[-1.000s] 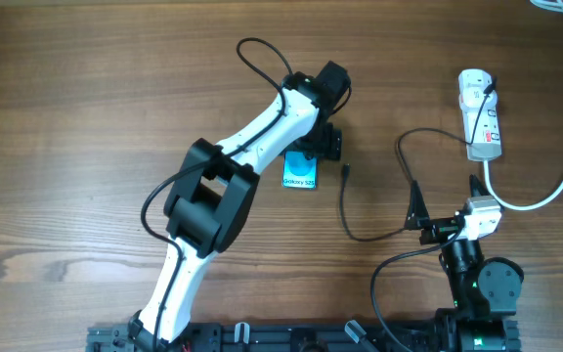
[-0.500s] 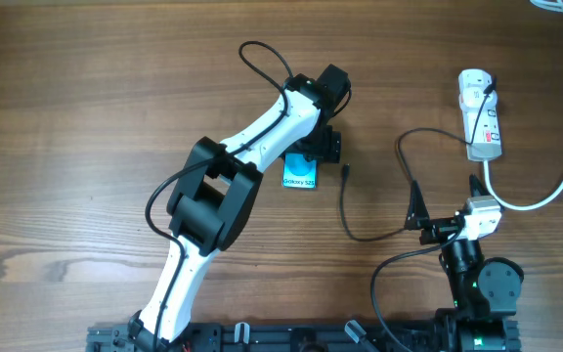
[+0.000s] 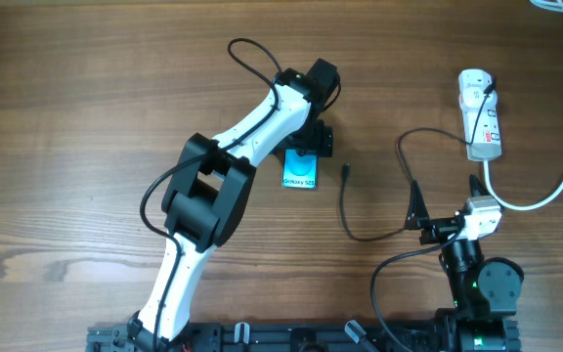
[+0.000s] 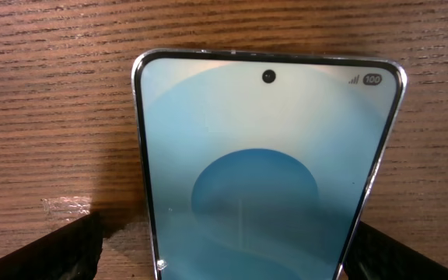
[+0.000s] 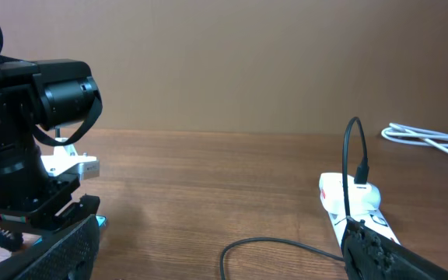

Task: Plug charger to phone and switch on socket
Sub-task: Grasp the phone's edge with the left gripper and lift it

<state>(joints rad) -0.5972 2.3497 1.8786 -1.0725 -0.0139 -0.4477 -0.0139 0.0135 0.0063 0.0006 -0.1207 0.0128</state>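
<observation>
Step in hand (judgement): securing the phone before any plugging. The charger is lying untouched and the switch is not yet pressed, so the task is at an early stage.

Wooden counter [image 3: 86, 78]: brown, matte and grained. It is offering little grip against a slick phone back.

Left arm [image 3: 252, 132]: white shell with black joints, reaching to mid-counter. The left gripper [image 4: 224, 249] is gaping wide and holding nothing. Its dark fingers [image 4: 49, 249] are flanking the phone's long edges with wood showing in between.

Right arm [image 3: 477, 274]: sitting by the near right corner. The right gripper [image 5: 220, 225] is also spread wide and holding nothing.

Socket [image 3: 481, 122]: a white, hard plastic strip with red markings, lying near the far right corner. It is carrying a black plug [image 5: 362, 169] and a white lead [image 3: 555, 191].

Phone [image 3: 300, 174]: lying flat about midway between the left and right edges. It is a thin slab with rounded corners, glossy glass and a bright rim. The port is not visible.

Charger [image 3: 343, 210]: a thin, limp black cable, curving from the socket toward the phone. Its plug tip [image 3: 346, 172] is resting just beside the phone, toward the right edge, and not touching it.

To do well (judgement):
- Close squarely on both long edges at once with light force, because glass and a smooth frame are likely to skate or pivot.
- Keep the port end unobstructed.
- Grip the tip itself rather than the cable, since the slack cable will flex.
</observation>
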